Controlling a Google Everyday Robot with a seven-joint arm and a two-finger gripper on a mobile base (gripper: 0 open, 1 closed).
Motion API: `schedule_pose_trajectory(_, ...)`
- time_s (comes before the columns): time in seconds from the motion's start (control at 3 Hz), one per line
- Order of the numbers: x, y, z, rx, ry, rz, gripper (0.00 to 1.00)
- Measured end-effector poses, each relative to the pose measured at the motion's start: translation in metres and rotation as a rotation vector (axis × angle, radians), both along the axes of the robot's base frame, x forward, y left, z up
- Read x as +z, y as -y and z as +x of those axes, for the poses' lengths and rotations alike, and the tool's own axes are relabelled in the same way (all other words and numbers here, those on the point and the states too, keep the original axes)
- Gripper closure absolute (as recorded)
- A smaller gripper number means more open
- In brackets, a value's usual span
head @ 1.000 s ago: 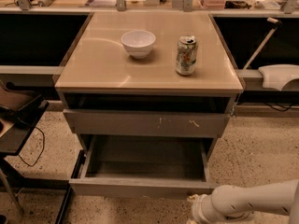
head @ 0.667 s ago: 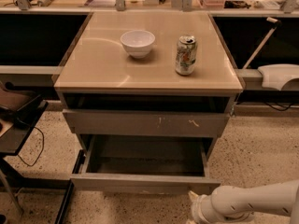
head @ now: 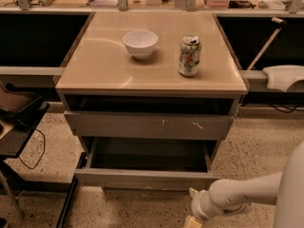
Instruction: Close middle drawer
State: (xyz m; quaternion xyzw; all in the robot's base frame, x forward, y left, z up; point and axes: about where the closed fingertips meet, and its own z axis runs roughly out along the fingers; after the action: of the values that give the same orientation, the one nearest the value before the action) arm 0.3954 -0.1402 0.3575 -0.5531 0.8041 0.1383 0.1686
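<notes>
at the foot of the grey cabinet, the wide shallow grey middle drawer (head: 142,178) stands pulled out over the floor, its plain flat front panel smooth and matte, with a dark, box-like inside showing behind it. just above it sits a closed grey drawer front with pale scratch marks (head: 152,125), and over that a dark open slot runs under the top. the glossy beige square worktop (head: 95,70) carries a round white ceramic bowl (head: 140,43) and, to its right and apart from it, an upright pale printed metal drink can (head: 190,56) with a shiny lid.

the smooth white rounded robot arm (head: 242,196) reaches in from the lower right. its end effector (head: 194,218) hangs low by the picture's bottom edge, just in front of and below the right end of the middle drawer's front panel, not visibly touching it. it is open.

the floor is speckled beige terrazzo (head: 256,146). a thin black cable (head: 35,151) loops at the left, and dark recessed bays flank the cabinet.
</notes>
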Motion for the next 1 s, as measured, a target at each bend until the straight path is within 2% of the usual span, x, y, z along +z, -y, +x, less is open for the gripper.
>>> schedule_pose_trajectory(0.67,0.005,-0.017,0.071,0.004,-0.029,-0.057,0.0)
schedule_pose_trajectory(1.0,0.005,-0.017,0.071,0.004,-0.029,-0.057,0.0)
